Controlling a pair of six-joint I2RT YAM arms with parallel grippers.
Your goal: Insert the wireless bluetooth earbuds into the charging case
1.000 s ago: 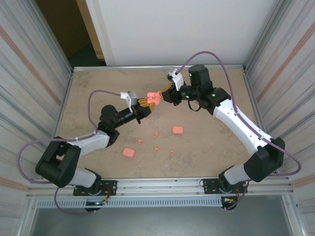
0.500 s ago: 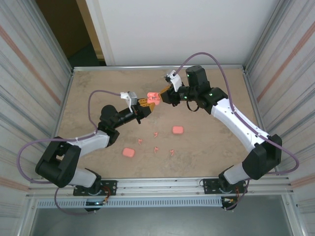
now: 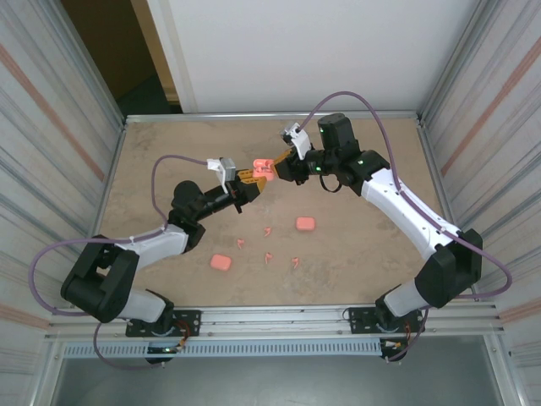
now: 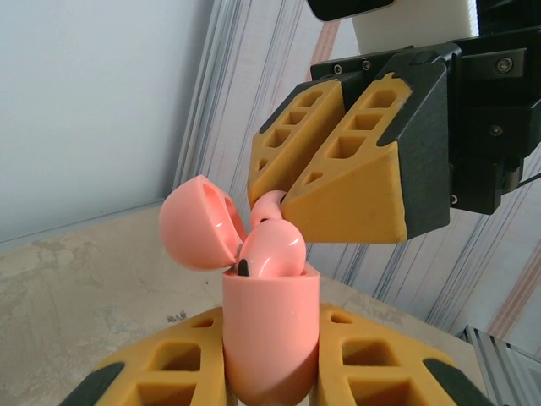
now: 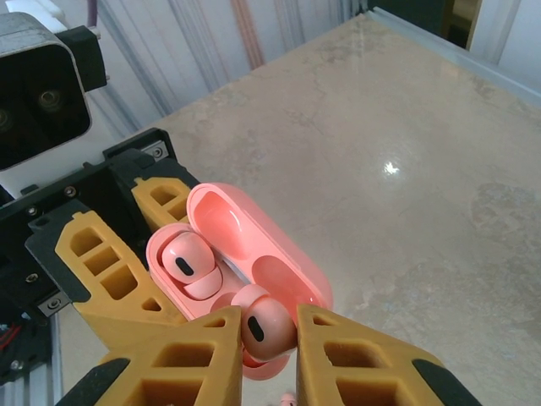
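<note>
Well, from above, little has changed in the last second. My right gripper (image 3: 275,165) has crept a touch closer to my left gripper (image 3: 251,178), which has kept the open charging case (image 3: 262,167) just where it was, up off the table (image 3: 169,152). Below both grippers, four loose earbuds (image 3: 268,229) and two closed cases (image 3: 305,223) lie untouched.

Next, through my left wrist camera, my left fingers are clamped on the lower body of the case. It stands upright between them with its lid swung back, away from my right hand. One seated earbud (image 4: 272,249) sits in the case mouth. My right fingers hang right over it, pinched on the carried earbud (image 4: 269,203), which is just above the rim. I can't tell whether it touches.

Then, through my right wrist camera, the carried earbud is gripped between my right fingertips, directly at the near end of the open case. The seated one is at the far end, by my left fingers.

That small approach means, I judge, that I'm lined up over the empty socket. The second bud of this pair is nearly home but not yet released.
</note>
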